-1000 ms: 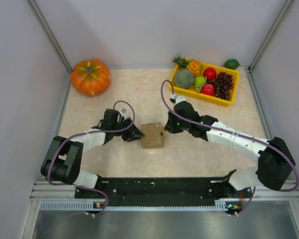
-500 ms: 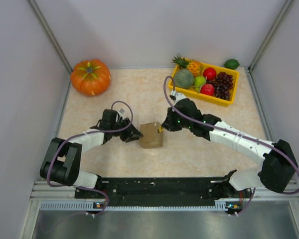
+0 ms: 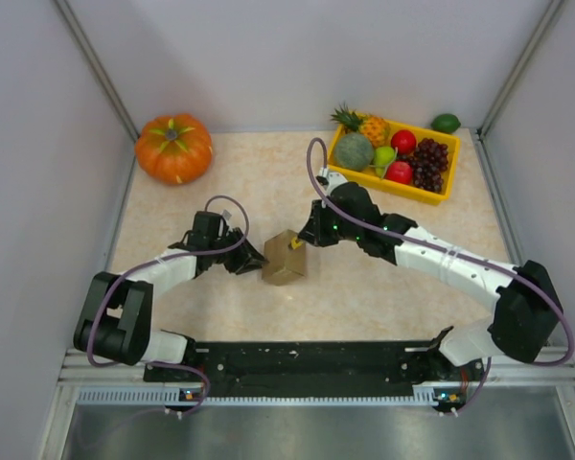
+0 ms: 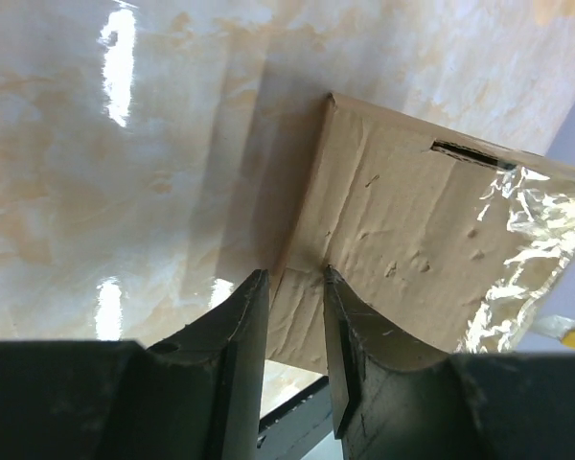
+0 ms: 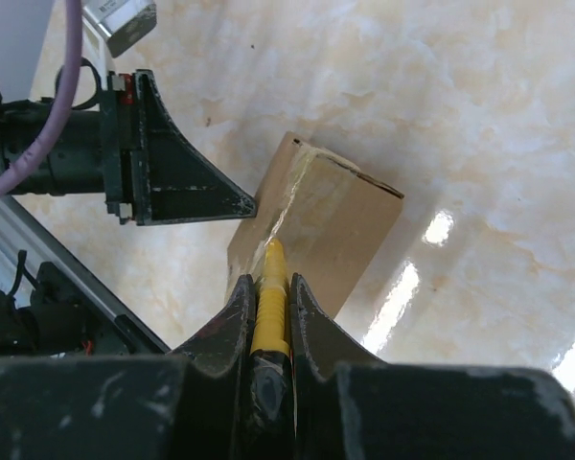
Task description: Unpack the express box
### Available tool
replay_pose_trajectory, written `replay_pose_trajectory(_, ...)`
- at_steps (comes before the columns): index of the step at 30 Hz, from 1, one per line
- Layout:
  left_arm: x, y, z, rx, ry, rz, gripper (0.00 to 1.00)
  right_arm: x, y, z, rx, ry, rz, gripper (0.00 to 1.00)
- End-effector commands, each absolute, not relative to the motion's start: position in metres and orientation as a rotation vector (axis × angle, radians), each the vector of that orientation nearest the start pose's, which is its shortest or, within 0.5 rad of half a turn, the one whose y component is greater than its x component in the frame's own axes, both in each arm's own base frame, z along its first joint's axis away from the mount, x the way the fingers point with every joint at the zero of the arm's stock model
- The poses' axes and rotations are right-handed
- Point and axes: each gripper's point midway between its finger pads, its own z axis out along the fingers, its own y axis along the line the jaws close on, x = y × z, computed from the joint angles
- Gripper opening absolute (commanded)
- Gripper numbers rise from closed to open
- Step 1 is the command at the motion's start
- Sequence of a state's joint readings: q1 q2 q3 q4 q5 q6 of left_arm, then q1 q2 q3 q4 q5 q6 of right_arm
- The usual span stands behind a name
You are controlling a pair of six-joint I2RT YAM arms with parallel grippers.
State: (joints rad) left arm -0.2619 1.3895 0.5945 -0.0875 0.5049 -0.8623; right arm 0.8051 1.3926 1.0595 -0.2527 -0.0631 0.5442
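Note:
The express box (image 3: 286, 259) is a small brown carton lying tilted on the marble tabletop between both arms. My left gripper (image 3: 254, 260) meets it from the left. In the left wrist view its narrow-set jaws (image 4: 292, 273) press against the side of the box (image 4: 412, 220), with cardboard showing between the fingers. My right gripper (image 3: 303, 238) hangs over the box's far right side, shut on a yellow ribbed tool (image 5: 270, 287). The tool's tip rests on the clear tape seam along the top of the box (image 5: 335, 230). Shiny tape (image 4: 527, 230) also covers one box face.
An orange pumpkin (image 3: 173, 148) sits at the back left. A yellow tray (image 3: 417, 193) of toy fruit stands at the back right, with a green lime (image 3: 446, 123) behind it. Grey walls close in both sides. A black rail (image 3: 307, 356) runs along the near edge.
The box has slid a little left and turned. Both grippers have followed it left, the right one keeping the yellow tool on the top seam.

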Motion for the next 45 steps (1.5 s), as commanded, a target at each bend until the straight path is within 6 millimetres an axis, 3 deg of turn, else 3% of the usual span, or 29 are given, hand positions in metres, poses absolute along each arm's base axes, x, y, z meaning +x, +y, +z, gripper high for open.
replay_pose_trajectory(1,0.257,-0.172,0.044,-0.607,2.618,-0.934,0.33,0.269,0.344,0.209,-0.374,2.185,0.898,0.0)
replay_pose_trajectory(8,0.257,-0.169,0.044,-0.636,2.608,-0.914,0.33,0.273,0.362,0.19,-0.428,2.227,0.878,0.0)
replay_pose_trajectory(13,0.258,-0.164,0.05,-0.641,2.594,-0.882,0.33,0.273,0.372,0.201,-0.458,2.194,0.889,0.0)
replay_pose_trajectory(18,0.264,-0.137,0.062,-0.686,2.56,-0.663,0.35,0.273,0.377,0.223,-0.481,2.139,0.919,0.0)
replay_pose_trajectory(25,0.286,-0.12,0.117,-0.625,2.408,-0.568,0.39,0.26,0.385,0.265,-0.547,2.013,1.028,0.0)
replay_pose_trajectory(29,0.299,-0.119,0.144,-0.563,2.341,-0.56,0.42,0.243,0.384,0.268,-0.609,1.984,1.036,0.0)
replay_pose_trajectory(34,0.325,-0.136,0.178,-0.353,2.242,-0.648,0.5,0.207,0.388,0.251,-0.822,1.874,0.97,0.0)
replay_pose_trajectory(38,0.342,-0.159,0.178,-0.169,2.272,-0.736,0.54,0.184,0.397,0.233,-0.938,1.825,0.91,0.0)
replay_pose_trajectory(39,0.347,-0.168,0.187,-0.12,2.261,-0.781,0.56,0.18,0.404,0.228,-0.966,1.8,0.863,0.0)
replay_pose_trajectory(45,0.357,-0.207,0.185,0.096,2.323,-1.012,0.56,0.184,0.43,0.204,-0.966,1.699,0.686,0.0)
